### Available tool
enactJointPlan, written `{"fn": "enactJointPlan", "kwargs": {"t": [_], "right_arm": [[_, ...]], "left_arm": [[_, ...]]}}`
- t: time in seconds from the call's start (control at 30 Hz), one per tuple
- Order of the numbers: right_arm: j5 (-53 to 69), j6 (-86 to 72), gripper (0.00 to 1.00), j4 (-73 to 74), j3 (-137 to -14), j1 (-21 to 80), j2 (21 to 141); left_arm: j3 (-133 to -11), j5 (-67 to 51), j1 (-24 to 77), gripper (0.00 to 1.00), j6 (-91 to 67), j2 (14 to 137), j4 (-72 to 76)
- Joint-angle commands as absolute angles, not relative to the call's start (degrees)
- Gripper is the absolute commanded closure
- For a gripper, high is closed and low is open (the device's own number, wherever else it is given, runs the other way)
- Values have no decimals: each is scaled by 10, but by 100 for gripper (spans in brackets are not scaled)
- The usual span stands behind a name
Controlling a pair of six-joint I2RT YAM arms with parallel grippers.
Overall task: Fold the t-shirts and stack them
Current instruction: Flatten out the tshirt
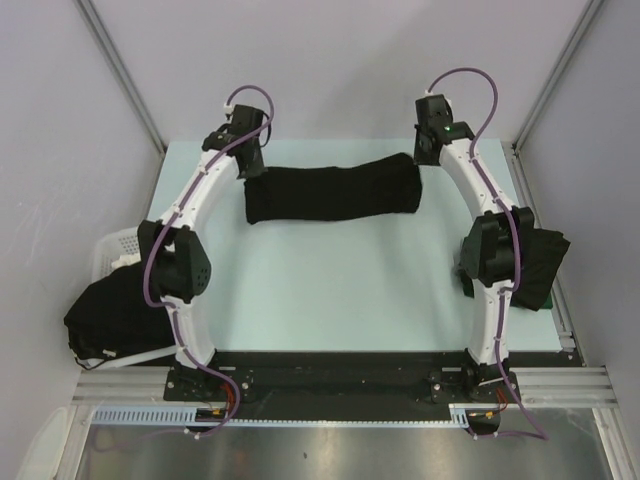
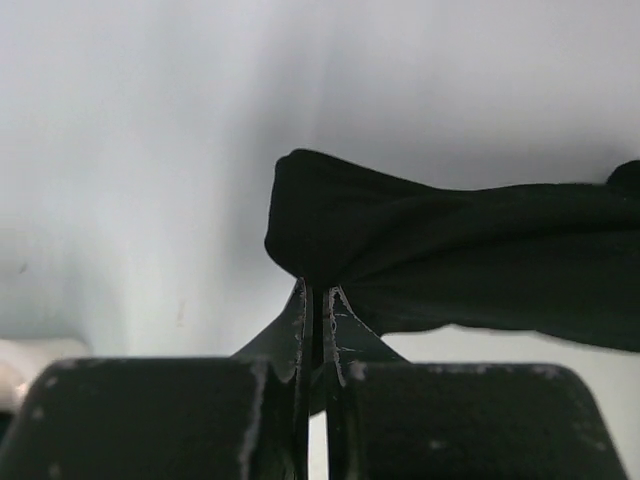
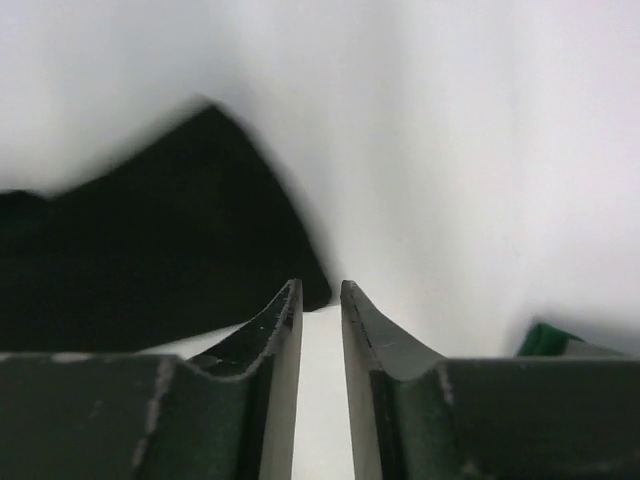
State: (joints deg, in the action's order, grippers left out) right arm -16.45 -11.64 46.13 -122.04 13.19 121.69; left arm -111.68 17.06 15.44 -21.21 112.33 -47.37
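"Black cloth in the left gripper [image 2: 318, 300]?"
"Yes. I had it clenched on the left end of the folded t-shirt [image 1: 330, 190]. My right gripper [image 3: 320, 300] stood slightly parted, empty, beside the shirt's other end."
"And the shirt?"
"It hung as a band over the far side of the table [image 1: 330, 290]."
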Motion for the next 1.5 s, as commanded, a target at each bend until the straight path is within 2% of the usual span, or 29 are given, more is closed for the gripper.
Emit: {"fn": "enactJointPlan", "kwargs": {"t": [0.0,0.07,0.13,0.3,0.43,0.47,0.53,0.57,0.67,0.83,1.0,1.2,1.47], "right_arm": [[-222,-98,77,462,-1173,106,1192],[-218,-98,90,460,-1164,105,1175],[-208,-102,92,463,-1153,103,1166],[-186,-107,76,463,-1149,103,1161],[-148,-123,73,487,-1183,108,1188],[-137,-130,74,489,-1186,110,1196],[-115,-139,74,485,-1183,114,1201],[-104,-143,74,483,-1185,116,1207],[-83,-146,73,474,-1201,127,1220],[-43,-144,72,446,-1271,136,1274],[22,-149,70,439,-1415,147,1380],[107,-160,64,331,-1419,147,1422],[179,-200,60,215,-1433,149,1494]], "left_arm": [[-1057,270,122,97,-200,1087,-499],[-1021,282,122,98,-204,1058,-490],[-998,274,122,98,-198,1030,-469],[-991,262,121,93,-199,1033,-484],[-1028,243,122,84,-200,1060,-519],[-1032,241,122,70,-201,1061,-521],[-1031,237,122,60,-204,1057,-519],[-1029,239,122,45,-205,1053,-515],[-1048,236,122,31,-202,1064,-537],[-1036,252,122,30,-206,1058,-523],[-1032,251,123,30,-217,1074,-509],[-1041,268,122,31,-231,1097,-510],[-1073,255,122,31,-249,1128,-519]]}}
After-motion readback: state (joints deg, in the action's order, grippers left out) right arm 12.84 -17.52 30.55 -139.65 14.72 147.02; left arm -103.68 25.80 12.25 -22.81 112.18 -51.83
